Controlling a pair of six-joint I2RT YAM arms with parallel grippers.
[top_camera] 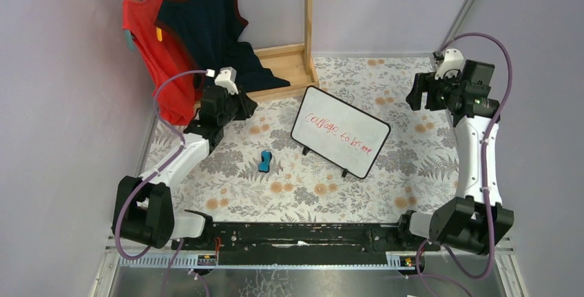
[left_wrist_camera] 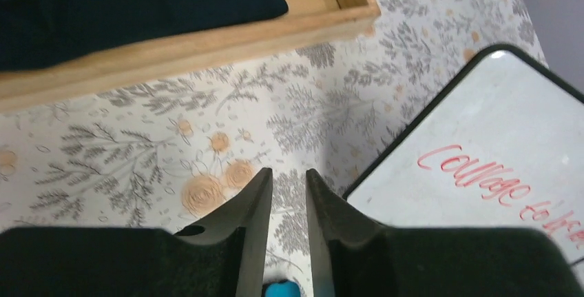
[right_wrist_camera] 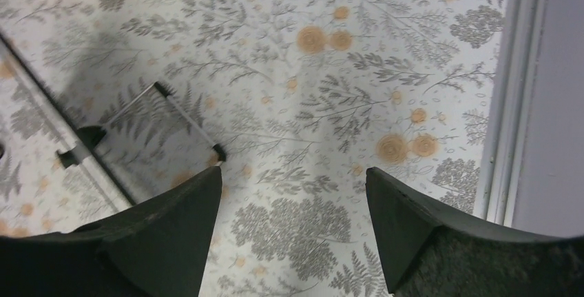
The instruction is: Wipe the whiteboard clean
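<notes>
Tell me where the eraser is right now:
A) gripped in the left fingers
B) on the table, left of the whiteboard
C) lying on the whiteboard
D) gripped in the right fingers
B: the top view shows the eraser lying on the table, left of the whiteboard and not touching it.

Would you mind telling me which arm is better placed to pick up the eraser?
Left. The left gripper hangs close to the blue eraser, which shows between its fingers in its wrist view. The right gripper is on the other side of the whiteboard, far from it.
</notes>
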